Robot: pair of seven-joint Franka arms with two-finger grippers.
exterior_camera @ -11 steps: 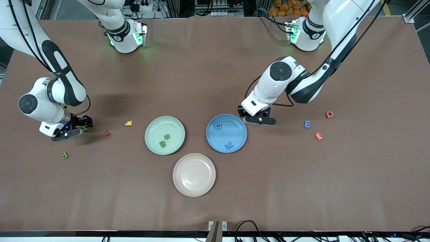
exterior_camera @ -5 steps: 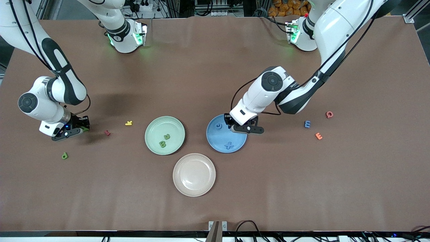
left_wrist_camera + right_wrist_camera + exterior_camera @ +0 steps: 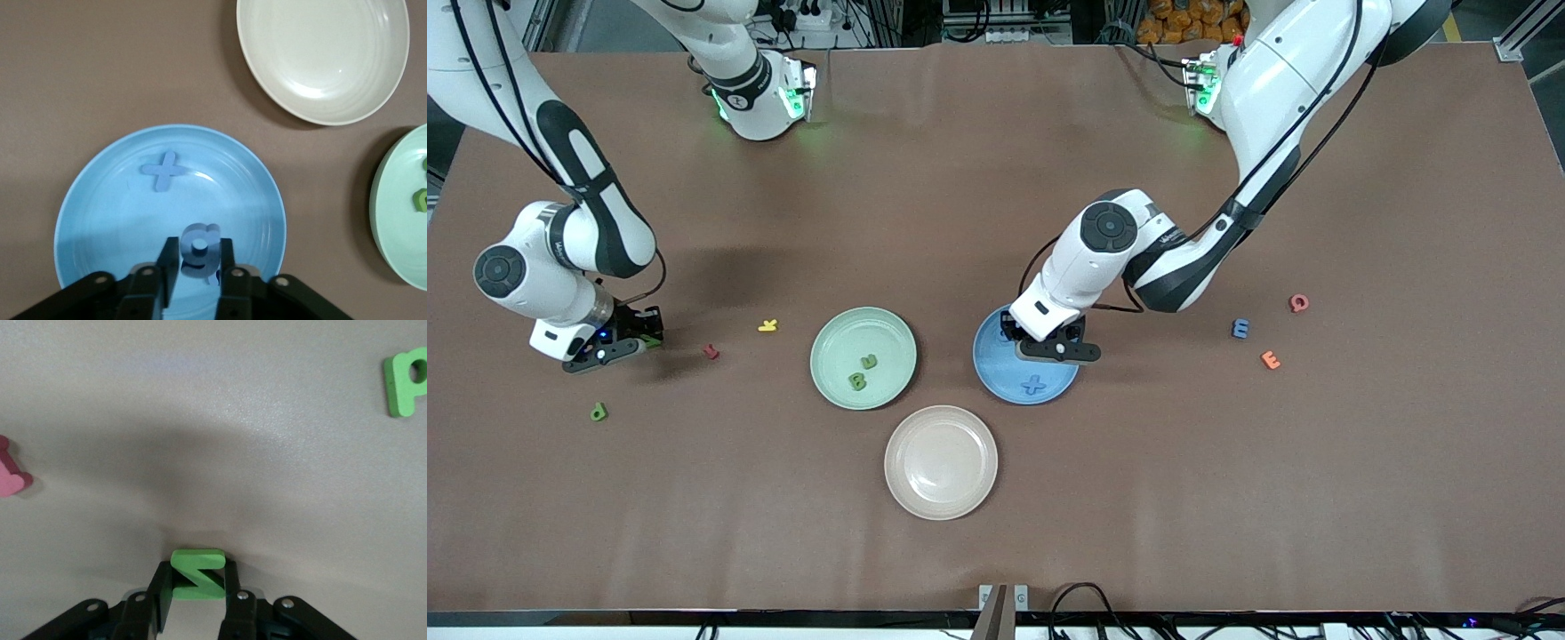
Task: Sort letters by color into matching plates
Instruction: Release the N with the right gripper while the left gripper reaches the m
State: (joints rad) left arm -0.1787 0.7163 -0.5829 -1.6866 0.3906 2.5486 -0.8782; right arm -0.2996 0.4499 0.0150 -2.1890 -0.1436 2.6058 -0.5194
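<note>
My left gripper (image 3: 1040, 341) hangs over the blue plate (image 3: 996, 373), shut on a blue letter (image 3: 200, 248) shaped like a g. A blue cross letter (image 3: 1033, 385) lies in that plate. Another blue letter (image 3: 1240, 328) lies on the table toward the left arm's end. At the right arm's end, my right gripper (image 3: 647, 337) is down at the table, shut on a green letter Z (image 3: 197, 573). Two green letters (image 3: 863, 371) lie in the pale green plate (image 3: 840, 338). One more green letter (image 3: 599, 412) lies on the table nearer the front camera than the right gripper.
A beige-pink plate (image 3: 941, 461) sits nearer the front camera than the two coloured plates. A red letter (image 3: 711, 351) and a yellow letter (image 3: 767, 325) lie between the right gripper and the green plate. A red letter (image 3: 1299, 303) and an orange letter (image 3: 1270, 360) lie by the loose blue one.
The left arm has carried the blue letter from beside the blue plate to over it. The right gripper has stayed in place and its fingers have closed on the green Z.
</note>
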